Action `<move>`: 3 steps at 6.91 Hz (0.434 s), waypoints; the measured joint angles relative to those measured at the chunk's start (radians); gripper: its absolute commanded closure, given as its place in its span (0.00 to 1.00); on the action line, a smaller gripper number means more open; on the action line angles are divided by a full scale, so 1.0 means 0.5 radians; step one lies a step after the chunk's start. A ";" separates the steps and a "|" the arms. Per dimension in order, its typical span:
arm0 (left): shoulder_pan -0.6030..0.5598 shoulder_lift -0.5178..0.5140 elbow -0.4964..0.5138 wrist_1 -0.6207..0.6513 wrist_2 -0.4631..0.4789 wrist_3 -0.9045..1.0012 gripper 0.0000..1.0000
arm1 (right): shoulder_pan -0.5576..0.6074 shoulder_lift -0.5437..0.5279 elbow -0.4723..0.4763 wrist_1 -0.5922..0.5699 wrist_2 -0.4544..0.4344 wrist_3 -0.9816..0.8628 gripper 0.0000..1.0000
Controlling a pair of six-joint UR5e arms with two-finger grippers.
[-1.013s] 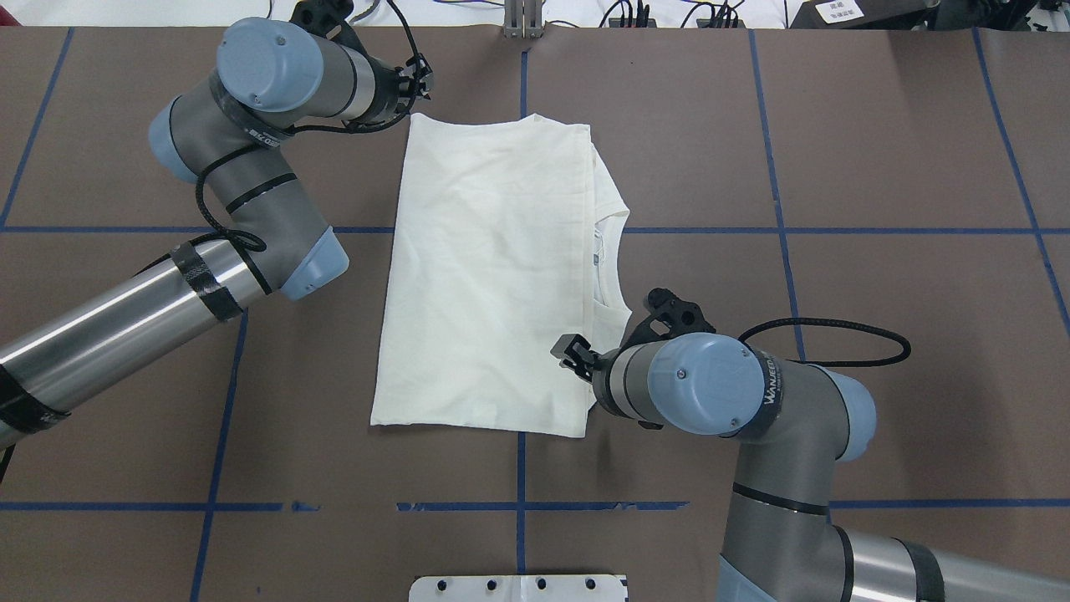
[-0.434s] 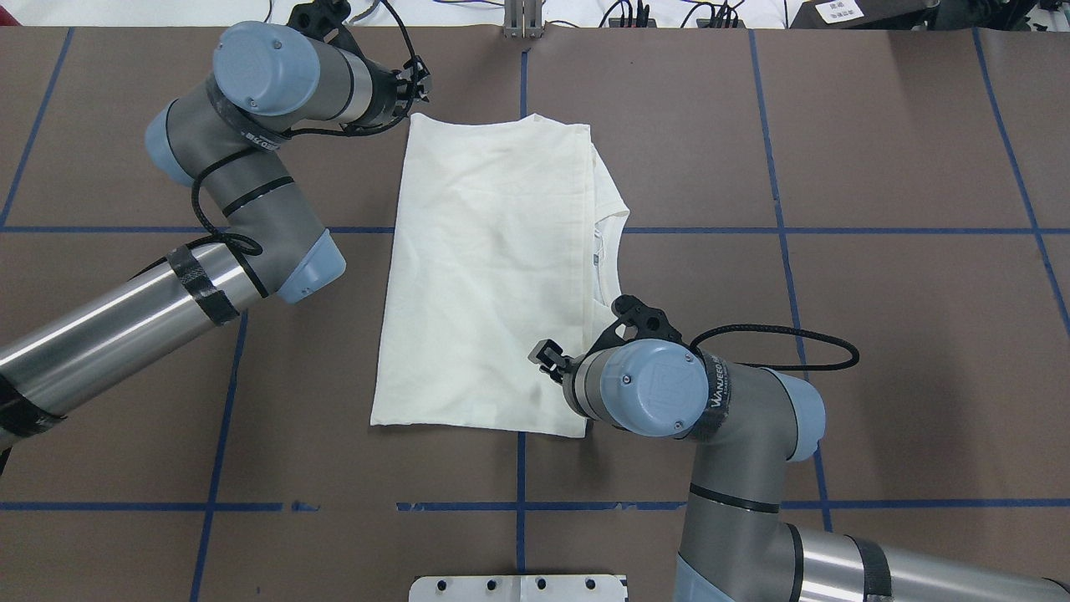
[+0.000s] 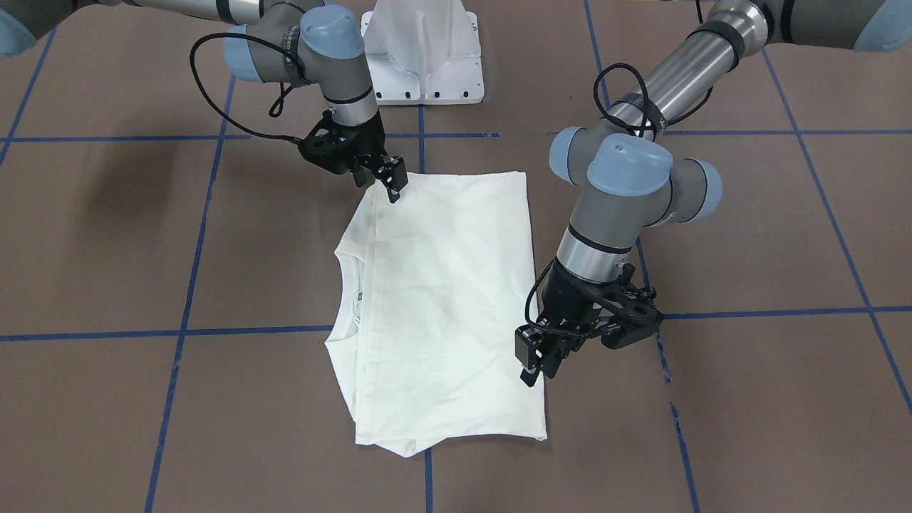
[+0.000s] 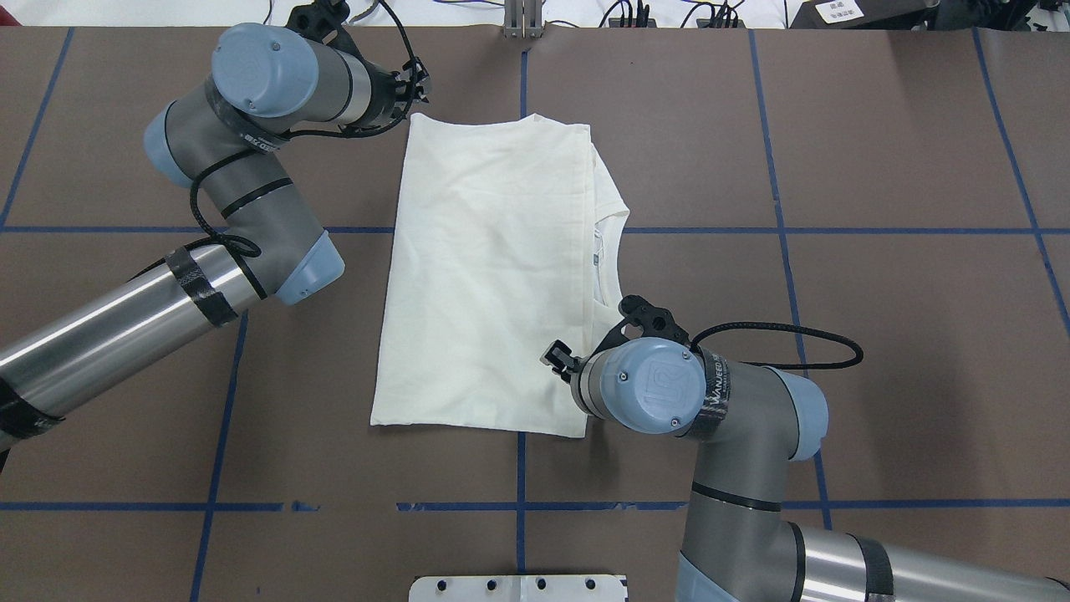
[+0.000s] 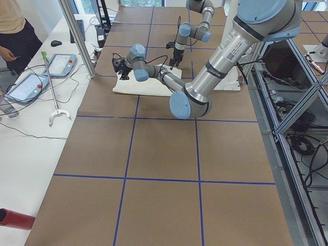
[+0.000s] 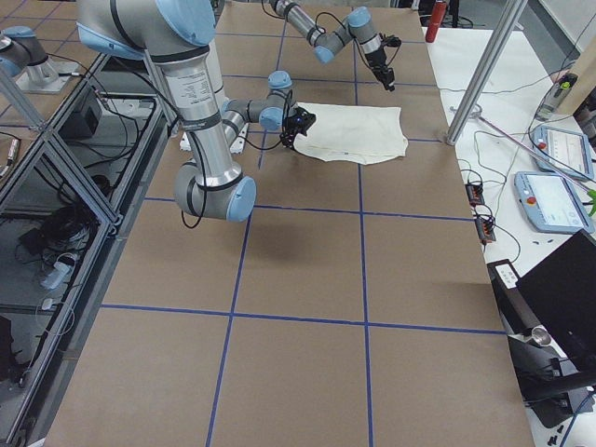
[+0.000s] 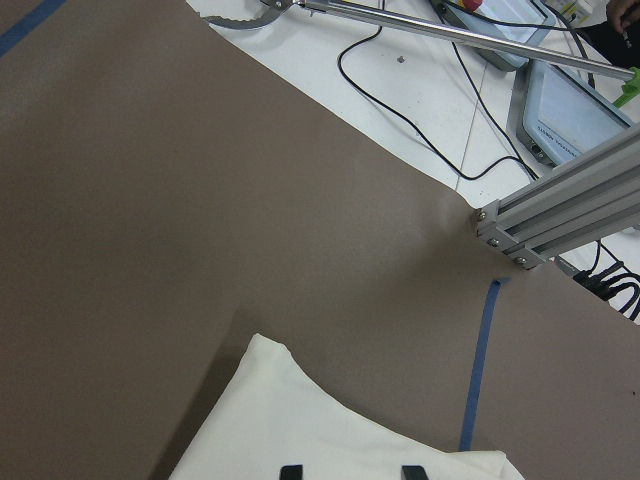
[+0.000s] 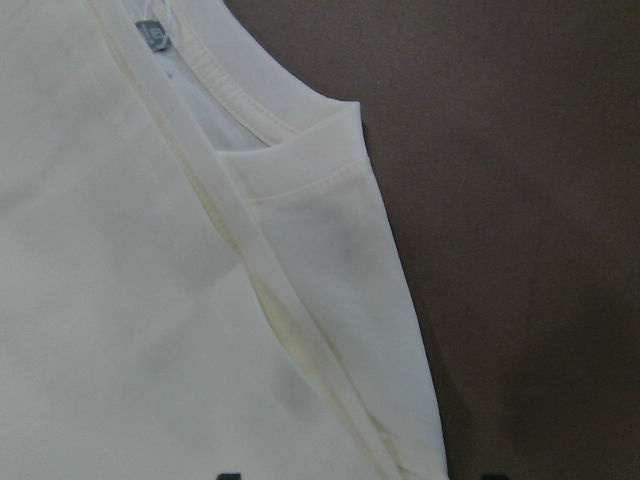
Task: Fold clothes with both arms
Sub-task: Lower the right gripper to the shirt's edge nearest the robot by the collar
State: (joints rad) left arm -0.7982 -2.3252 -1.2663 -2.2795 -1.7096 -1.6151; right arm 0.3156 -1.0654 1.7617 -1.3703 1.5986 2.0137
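Observation:
The cream T-shirt (image 4: 485, 276) lies folded lengthwise on the brown table, plain side up, with its neckline (image 4: 606, 259) showing at the right edge; the print is hidden. My left gripper (image 4: 415, 84) hovers open over the shirt's far left corner, and it also shows in the front view (image 3: 533, 363). My right gripper (image 4: 556, 355) is open over the shirt's near right edge by the shoulder, and it also shows in the front view (image 3: 394, 187). In the right wrist view the jaws straddle the folded edge of the shirt (image 8: 120, 300). Neither gripper holds cloth.
The white pedestal base (image 3: 424, 64) stands at the table's near edge. An aluminium post (image 4: 522, 21) rises at the far edge, with cables and tablets (image 5: 61, 61) on the bench behind. Blue tape lines cross the table. An operator (image 5: 15, 31) stands beyond the far side.
My right arm has lowered its gripper over the shirt's near right edge. My left arm has shifted slightly left. The shirt has not moved.

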 measured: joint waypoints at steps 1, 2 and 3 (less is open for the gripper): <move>0.000 0.008 -0.004 0.000 0.001 0.000 0.54 | -0.004 -0.001 -0.002 -0.004 0.000 0.001 0.29; 0.001 0.019 -0.008 0.000 0.001 0.002 0.54 | -0.009 -0.001 -0.003 -0.005 0.000 0.003 0.31; 0.001 0.025 -0.009 0.000 0.001 0.002 0.54 | -0.012 -0.002 -0.006 -0.005 -0.001 0.006 0.31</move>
State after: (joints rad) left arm -0.7977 -2.3127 -1.2710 -2.2795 -1.7089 -1.6139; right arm 0.3096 -1.0665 1.7589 -1.3728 1.5981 2.0165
